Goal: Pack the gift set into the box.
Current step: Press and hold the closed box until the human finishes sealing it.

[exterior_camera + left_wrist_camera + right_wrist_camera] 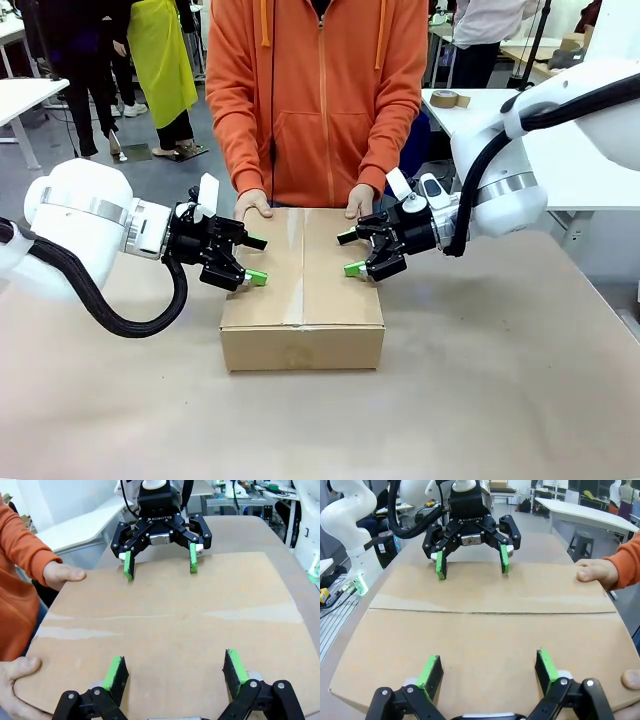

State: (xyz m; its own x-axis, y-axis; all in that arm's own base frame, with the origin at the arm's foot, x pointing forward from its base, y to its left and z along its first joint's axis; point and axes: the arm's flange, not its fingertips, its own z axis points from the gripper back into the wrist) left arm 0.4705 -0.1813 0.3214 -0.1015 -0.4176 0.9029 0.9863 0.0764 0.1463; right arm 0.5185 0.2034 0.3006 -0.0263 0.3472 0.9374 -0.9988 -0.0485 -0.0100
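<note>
Your left claw (258, 260) and right claw (349, 253) both hang released above the closed box (300, 295). Press each side down evenly, keeping clear of the person's hands (252, 205).

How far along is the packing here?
Done: the plain brown corrugated cardboard box has its top flaps folded shut; its contents are hidden. In hand: a person's hands rest on its far edge, the left gripper and right gripper, both open, over its sides. Left: whether the seam is sealed, I cannot tell.
</note>
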